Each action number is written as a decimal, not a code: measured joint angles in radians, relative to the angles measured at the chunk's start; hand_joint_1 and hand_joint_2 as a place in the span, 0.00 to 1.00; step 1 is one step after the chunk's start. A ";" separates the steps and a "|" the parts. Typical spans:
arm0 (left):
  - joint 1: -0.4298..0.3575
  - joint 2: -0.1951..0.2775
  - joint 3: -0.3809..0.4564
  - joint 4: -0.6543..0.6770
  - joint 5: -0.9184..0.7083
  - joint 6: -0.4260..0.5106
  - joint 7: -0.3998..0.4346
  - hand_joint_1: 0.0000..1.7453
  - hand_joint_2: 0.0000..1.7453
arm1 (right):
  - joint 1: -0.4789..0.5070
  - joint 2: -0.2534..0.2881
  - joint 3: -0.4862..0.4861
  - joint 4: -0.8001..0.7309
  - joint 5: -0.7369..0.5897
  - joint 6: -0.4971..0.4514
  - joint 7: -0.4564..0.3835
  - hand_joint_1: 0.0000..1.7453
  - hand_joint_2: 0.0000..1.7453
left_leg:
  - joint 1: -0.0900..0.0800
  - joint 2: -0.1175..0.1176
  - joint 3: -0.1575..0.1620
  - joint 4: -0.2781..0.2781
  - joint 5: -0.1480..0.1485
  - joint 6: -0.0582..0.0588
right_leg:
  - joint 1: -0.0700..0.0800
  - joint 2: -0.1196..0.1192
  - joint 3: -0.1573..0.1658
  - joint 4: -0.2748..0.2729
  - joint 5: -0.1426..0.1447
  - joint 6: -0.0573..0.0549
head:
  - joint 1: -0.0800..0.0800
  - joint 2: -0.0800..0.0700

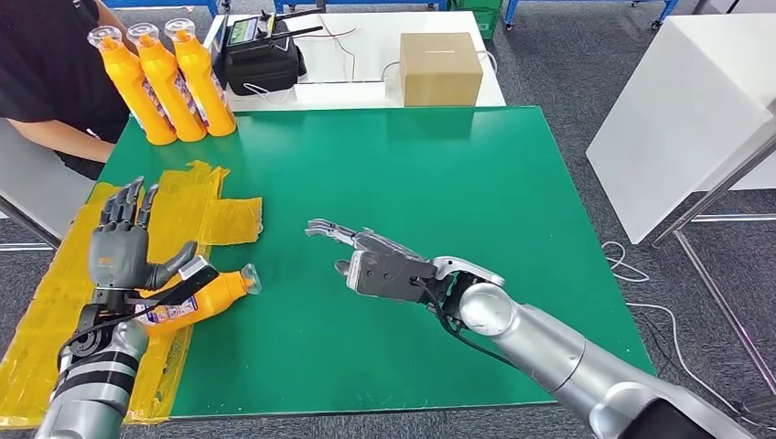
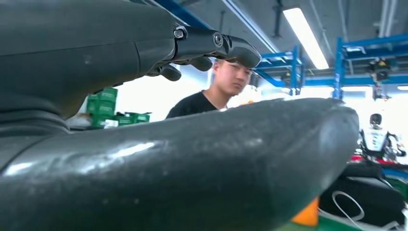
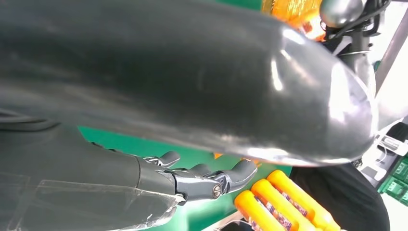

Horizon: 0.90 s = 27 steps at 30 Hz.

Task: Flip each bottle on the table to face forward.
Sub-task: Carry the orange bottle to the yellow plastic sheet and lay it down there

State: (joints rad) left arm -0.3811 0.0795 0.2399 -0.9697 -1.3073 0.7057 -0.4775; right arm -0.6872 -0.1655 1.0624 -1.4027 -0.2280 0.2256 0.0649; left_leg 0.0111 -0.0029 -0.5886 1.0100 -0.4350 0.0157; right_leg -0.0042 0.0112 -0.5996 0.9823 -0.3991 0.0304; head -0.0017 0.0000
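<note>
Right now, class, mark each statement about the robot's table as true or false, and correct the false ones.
1. Three orange bottles stand upright at the far left corner of the green table. True.
2. The right hand holds a bottle. False: it is open above the table, holding nothing.
3. A bottle lying on its side is beside the left hand. True.
4. The cardboard box sits on the yellow sheet. False: it sits on the white table beyond the green one.

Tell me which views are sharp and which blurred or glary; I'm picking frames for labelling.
Head view: evenly lit and sharp across the green table. Left wrist view: the left hand looms soft and close, ceiling lights blow out. Right wrist view: glare streaks the right hand, standing bottles slightly soft.
</note>
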 joint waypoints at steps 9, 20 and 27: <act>-0.051 -0.080 0.128 -0.068 0.481 -0.004 -0.160 0.00 0.00 | 0.039 -0.005 0.000 -0.009 0.025 -0.036 -0.002 0.00 0.00 | 0.000 0.000 0.000 0.000 0.000 0.000 | 0.000 0.000 0.000 0.000 0.001 -0.001 | 0.000 0.000; 0.055 -0.056 -0.139 -0.266 1.089 -0.285 0.057 0.00 0.00 | 0.201 -0.002 -0.087 -0.087 0.218 -0.206 -0.081 0.00 0.00 | 0.000 0.000 -0.002 0.000 0.000 0.000 | 0.000 -0.001 -0.002 0.000 0.000 -0.001 | 0.000 0.000; 0.364 -0.126 -0.323 -0.577 1.368 -0.617 0.008 0.00 0.00 | 0.551 0.094 -0.321 -0.293 0.639 -0.721 -0.326 0.00 0.00 | -0.001 -0.001 -0.003 0.000 -0.008 0.001 | 0.000 -0.001 -0.002 -0.001 -0.006 0.000 | 0.000 0.000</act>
State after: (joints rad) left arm -0.0172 -0.0460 -0.0826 -1.5470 0.0605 0.0888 -0.4694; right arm -0.1365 -0.0714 0.7413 -1.6952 0.4111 -0.4952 -0.2609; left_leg 0.0103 -0.0037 -0.5913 1.0100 -0.4428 0.0169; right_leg -0.0046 0.0103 -0.6017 0.9813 -0.4053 0.0303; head -0.0016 0.0000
